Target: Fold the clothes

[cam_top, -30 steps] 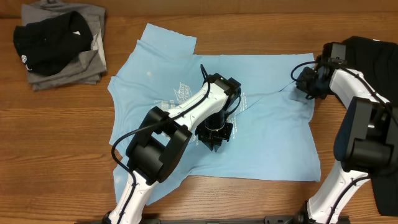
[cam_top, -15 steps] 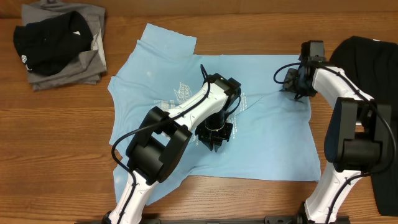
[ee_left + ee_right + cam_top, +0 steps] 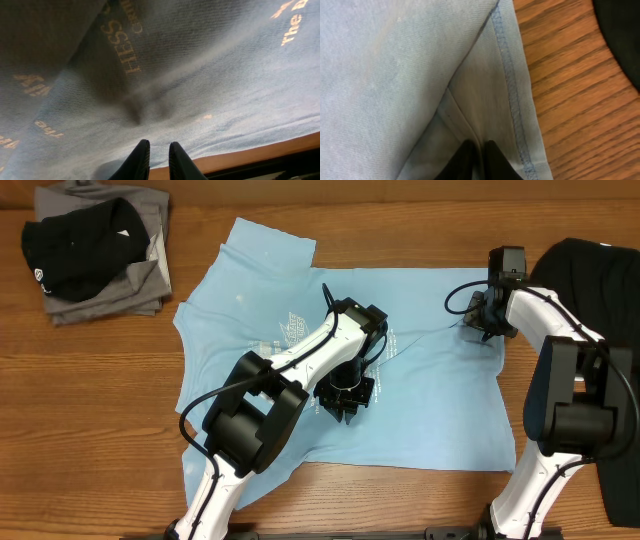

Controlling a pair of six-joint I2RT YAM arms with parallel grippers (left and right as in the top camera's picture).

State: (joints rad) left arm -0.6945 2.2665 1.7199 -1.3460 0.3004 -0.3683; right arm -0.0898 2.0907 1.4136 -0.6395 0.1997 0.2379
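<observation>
Bare worktop [image 3: 90, 410] lies open along the near-left side and the far edge. The left arm [image 3: 310, 355] stretches across the middle of the light-blue T-shirt [image 3: 440, 410], barring passage there. A folded pile [image 3: 110, 280] fills the far-left corner, and a black T-shirt [image 3: 600, 265] fills the right edge.

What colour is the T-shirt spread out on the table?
The T-shirt is light blue; the overhead view shows it best.

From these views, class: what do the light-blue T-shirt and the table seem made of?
Light-blue T-shirt: matte soft fabric, likely cotton; fine thread texture, stitched hem and creases show. Table: wood or wood-look laminate, smooth; brown grain lines run across it.
</observation>
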